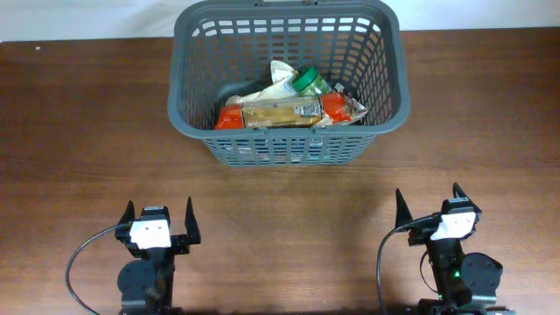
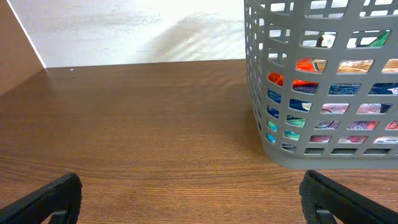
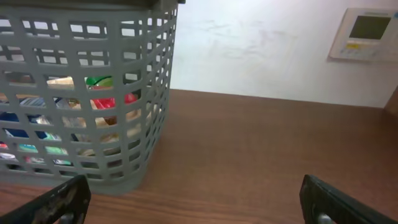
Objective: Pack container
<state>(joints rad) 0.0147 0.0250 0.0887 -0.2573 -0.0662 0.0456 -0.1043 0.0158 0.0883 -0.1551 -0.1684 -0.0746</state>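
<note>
Left gripper [image 1: 159,210] and right gripper [image 1: 427,197] sitting at the near desk edge, jaws standing wide apart, holding nothing. Large dark grey slotted plastic basket [image 1: 280,150] resting far-centre on the brown wooden desk [image 1: 87,131], groceries lying inside. Probably stiff, light but bulky; rim looking the best hold. Lower packets showing only through slots, labels unreadable.

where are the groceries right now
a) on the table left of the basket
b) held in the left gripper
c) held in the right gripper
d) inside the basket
d: the overhead view shows the packets and the green-capped bottle lying inside the basket, while the left gripper and right gripper stand open and empty, apart from it.
</note>
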